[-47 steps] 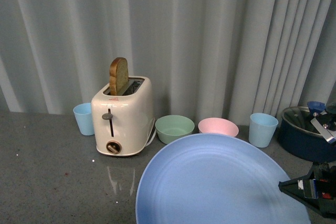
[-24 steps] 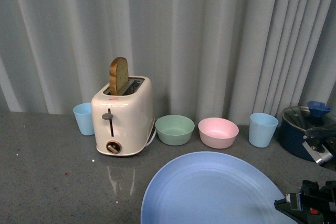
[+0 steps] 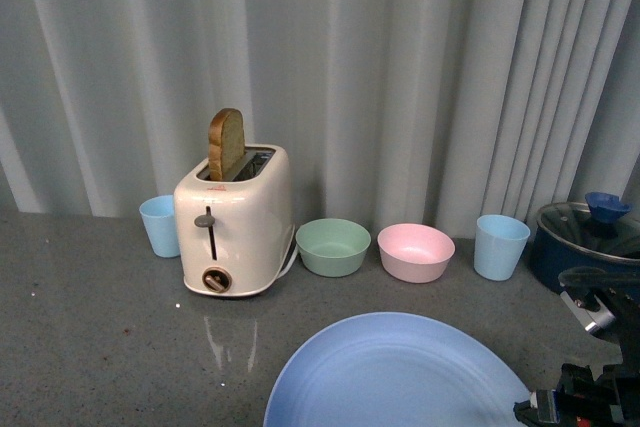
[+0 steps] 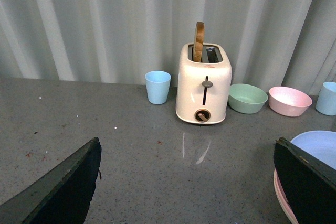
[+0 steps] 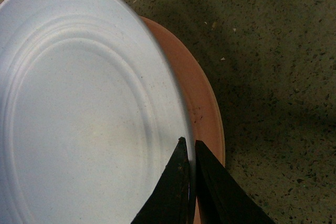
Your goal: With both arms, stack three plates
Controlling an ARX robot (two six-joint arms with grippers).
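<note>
I see my right end effector (image 5: 189, 153) pinching the light blue plate's (image 5: 79, 108) rim above the pink plate (image 5: 207, 114). My left end effector (image 4: 186, 182) is spread wide over the worktop (image 4: 136, 145).

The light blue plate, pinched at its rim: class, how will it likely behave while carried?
The light blue plate looks stiff: held only at its rim by the right gripper, it shows no sag. Its smooth matte surface and thin pinch suggest it could slip or tilt. Wide and shallow, it should settle flat on the pink plate.
</note>
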